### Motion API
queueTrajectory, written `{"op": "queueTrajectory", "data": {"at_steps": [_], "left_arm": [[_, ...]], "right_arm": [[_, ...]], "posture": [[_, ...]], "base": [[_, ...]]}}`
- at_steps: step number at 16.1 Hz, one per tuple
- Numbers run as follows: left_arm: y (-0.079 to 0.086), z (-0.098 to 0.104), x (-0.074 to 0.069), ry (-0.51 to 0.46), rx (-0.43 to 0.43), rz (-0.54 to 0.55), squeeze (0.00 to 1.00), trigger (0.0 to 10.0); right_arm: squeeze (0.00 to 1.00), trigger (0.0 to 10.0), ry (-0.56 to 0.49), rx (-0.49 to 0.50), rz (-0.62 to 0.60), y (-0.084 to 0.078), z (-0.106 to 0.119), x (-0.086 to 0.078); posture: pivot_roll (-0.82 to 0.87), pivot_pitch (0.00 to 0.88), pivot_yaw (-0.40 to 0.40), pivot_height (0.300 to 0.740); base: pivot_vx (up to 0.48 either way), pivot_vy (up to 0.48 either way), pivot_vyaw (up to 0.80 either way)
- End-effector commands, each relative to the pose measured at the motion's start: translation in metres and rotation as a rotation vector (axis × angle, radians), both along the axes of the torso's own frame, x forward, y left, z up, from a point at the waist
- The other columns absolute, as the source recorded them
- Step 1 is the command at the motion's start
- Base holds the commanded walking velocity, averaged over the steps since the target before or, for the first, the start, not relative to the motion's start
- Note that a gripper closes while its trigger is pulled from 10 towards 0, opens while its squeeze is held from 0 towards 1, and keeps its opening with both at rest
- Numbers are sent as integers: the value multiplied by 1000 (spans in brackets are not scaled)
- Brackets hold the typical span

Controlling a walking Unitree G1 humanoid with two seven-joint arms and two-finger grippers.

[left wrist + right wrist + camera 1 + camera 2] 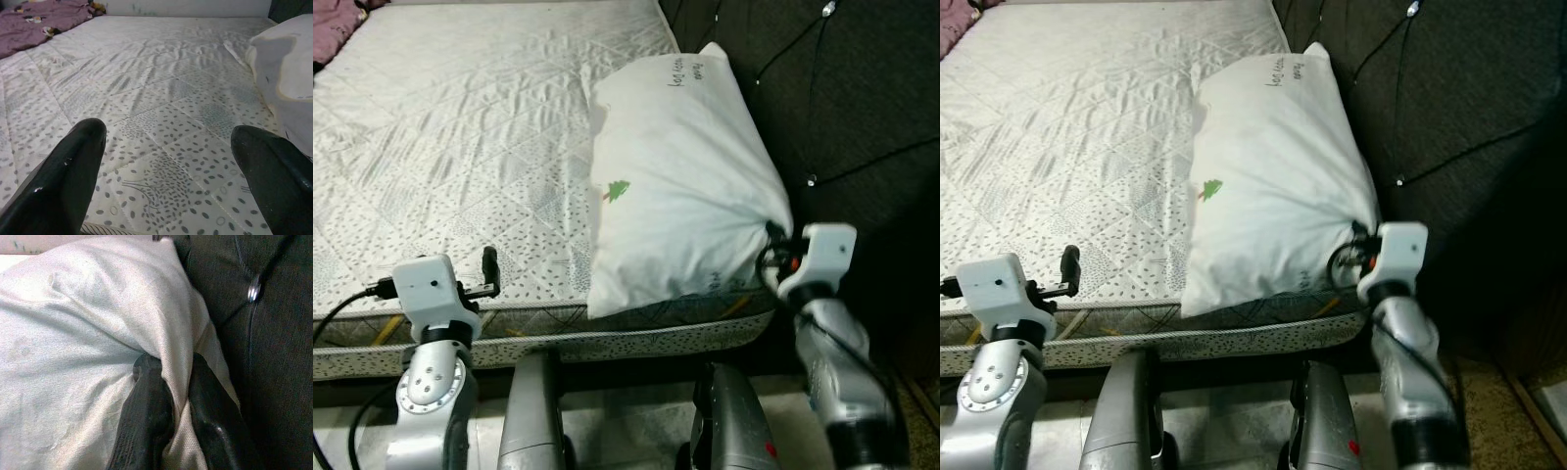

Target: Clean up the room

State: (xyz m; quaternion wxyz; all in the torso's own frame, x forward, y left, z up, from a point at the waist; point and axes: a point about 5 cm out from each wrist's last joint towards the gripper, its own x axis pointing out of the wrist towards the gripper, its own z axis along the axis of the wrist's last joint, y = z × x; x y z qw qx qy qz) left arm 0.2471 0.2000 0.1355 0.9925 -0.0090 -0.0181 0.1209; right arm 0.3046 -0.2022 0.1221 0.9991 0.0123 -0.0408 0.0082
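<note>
A white pillow (675, 176) with a small green tree print lies on the right side of the quilted mattress (460, 147), against the dark tufted headboard (842, 108). My right gripper (773, 235) is shut on the pillow's near right corner; the right wrist view shows the fabric (180, 382) pinched between both black fingers (146, 416). My left gripper (489, 269) is open and rests low over the mattress's near edge, well left of the pillow, with nothing between its fingers (63, 181).
A purple blanket (34, 22) lies bunched at the mattress's far left corner. The headboard stands close behind the pillow on the right. The mattress edge (607, 338) runs just in front of my body. Bare mattress spreads left of the pillow.
</note>
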Motion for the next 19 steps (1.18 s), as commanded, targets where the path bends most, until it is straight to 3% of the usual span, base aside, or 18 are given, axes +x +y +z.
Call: {"op": "queueTrajectory", "data": {"at_steps": [1,4,7,12,14,17,19], "left_arm": [[5,-1,-1,13,3,13,0,10000],[2,-2,-2,21,6,7,0,10000],[1,-1,1,19,9,-4,0,10000],[0,1,4,11,11,-3,0,10000],[4,1,1,10,14,17,0,10000],[4,0,-1,20,25,27,0,10000],[1,0,-1,15,28,11,0,10000]], "right_arm": [[0,0,21,34,-4,4,-2,-12],[0,0,23,70,27,17,-2,-30],[0,0,42,88,29,19,-1,-31],[0,0,18,21,22,6,17,12],[0,0,-27,18,-66,-25,42,38],[0,0,-44,-27,-100,-37,48,44],[0,0,-42,-28,-91,-35,43,42]], "posture": [[72,119,16,528],[69,122,28,528],[67,121,34,528],[82,119,23,528],[89,118,13,528],[88,121,8,528],[84,123,10,528]], "base": [[0,0,0],[0,0,0],[0,0,0],[0,0,0],[0,0,0],[0,0,0],[0,0,0]]}}
